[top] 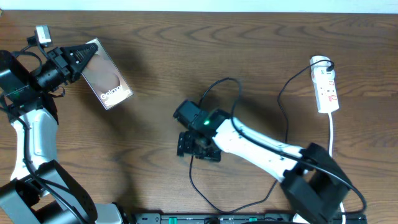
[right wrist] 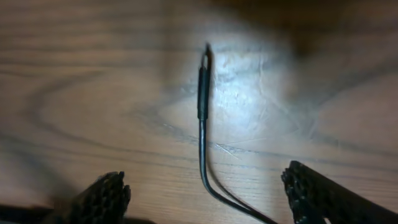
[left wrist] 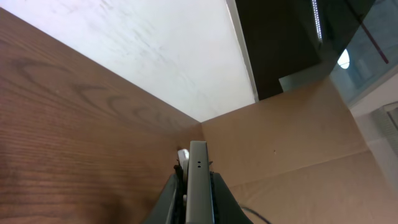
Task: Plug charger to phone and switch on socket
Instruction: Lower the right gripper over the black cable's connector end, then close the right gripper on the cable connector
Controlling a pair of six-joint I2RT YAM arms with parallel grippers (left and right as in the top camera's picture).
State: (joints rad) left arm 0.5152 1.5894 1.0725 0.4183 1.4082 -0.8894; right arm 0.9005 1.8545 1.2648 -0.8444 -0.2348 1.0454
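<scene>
1. Overhead: the left hand (top: 84, 57) pinches one end of the phone (top: 112, 81) at the far left of the desk (top: 249, 37). The right hand (top: 198, 146) hovers low at mid-desk. The socket (top: 324, 84) lies well apart at the right edge, and the charger (top: 280, 96) trails from it in black loops.
2. Left wrist: the phone shows edge-on, clamped between the two fingers (left wrist: 166, 200) and seemingly raised off the desk.
3. Right wrist: the fingers (right wrist: 104, 196) are spread wide and empty. The connector tip (right wrist: 203, 87) lies flat on the desk just ahead of them, roughly centred in the gap.
4. Judgement: the step in hand is picking up the charger's tip. The next move calls for a short descent and a pinch on the slim plug, then aligning it with the phone's port. The socket's switch is not yet touched.
</scene>
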